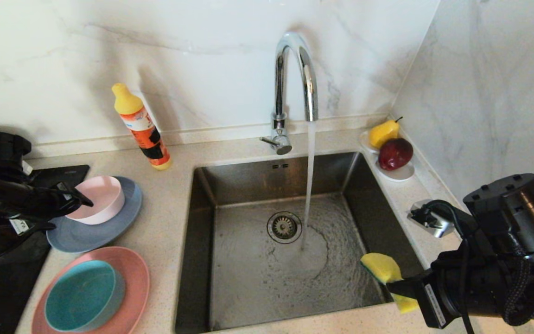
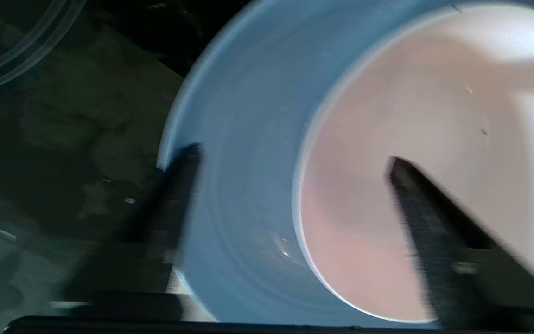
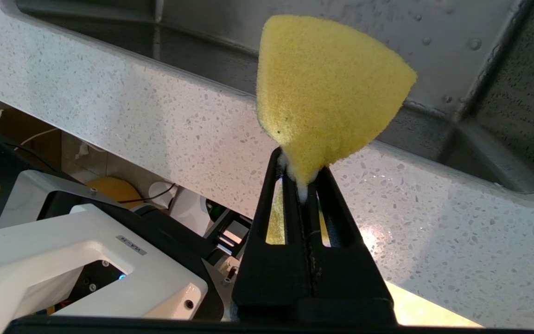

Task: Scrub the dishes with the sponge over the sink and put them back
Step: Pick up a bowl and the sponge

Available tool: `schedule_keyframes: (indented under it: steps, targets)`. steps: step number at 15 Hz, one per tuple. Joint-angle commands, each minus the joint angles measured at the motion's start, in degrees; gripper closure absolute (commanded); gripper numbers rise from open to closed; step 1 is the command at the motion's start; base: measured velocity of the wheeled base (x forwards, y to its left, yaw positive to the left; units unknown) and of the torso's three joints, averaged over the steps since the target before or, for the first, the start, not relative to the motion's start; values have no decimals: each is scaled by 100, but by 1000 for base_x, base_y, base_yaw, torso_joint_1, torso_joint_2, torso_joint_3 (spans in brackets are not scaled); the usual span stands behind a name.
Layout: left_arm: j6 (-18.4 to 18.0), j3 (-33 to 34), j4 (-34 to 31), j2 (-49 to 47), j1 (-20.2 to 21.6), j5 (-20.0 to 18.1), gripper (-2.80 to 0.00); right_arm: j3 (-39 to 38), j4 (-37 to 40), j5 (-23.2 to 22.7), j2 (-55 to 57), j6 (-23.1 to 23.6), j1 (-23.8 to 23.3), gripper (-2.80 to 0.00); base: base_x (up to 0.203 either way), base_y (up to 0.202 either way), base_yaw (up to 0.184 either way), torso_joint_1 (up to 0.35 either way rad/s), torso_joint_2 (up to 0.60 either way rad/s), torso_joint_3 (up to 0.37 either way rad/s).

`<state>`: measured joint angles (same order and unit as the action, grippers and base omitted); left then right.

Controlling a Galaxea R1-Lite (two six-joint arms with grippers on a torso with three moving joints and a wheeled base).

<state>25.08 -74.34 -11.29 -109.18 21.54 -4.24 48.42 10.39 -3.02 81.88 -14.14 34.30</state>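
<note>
The left gripper (image 2: 290,162) is showing blurred in its wrist view, jaws standing wide apart, one finger inside the pink bowl (image 1: 100,198) and the other outside its wall over the grey-blue plate (image 1: 92,232), with nothing clearly gripped; whether the fingers are touching the bowl cannot be told. The bowl is sitting in that plate, and the far rims of both are being cut off in the wrist view. Nearer the robot than this gripper, the teal bowl (image 1: 84,294) is resting in the salmon plate (image 1: 135,283). The right gripper (image 3: 301,178) is pinching the sponge (image 3: 327,88) tightly, squeezing it into a wedge, over the sink (image 1: 248,185)'s near right corner. Water is running from the faucet (image 1: 295,74) into the sink, well to the gripper's left.
</note>
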Motion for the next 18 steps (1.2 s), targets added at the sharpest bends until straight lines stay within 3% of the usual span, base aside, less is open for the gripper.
schedule_keyframes:
  steps: [1, 12, 18]
  targets:
    - [1, 4, -5, -40, 85, -6, 0, 1, 7, -5, 13, -10, 6, 0, 0, 0, 0, 0, 0, 0]
    - [-19, 60, -18, 7, 377, -75, 0, 36, 7, -49, 39, -19, 15, 0, 0, 0, 0, 0, 0, 0]
    - [162, -9, -52, 1250, 365, -254, 0, 36, 7, -40, -14, -19, 15, 0, 0, 0, 0, 0, 0, 0]
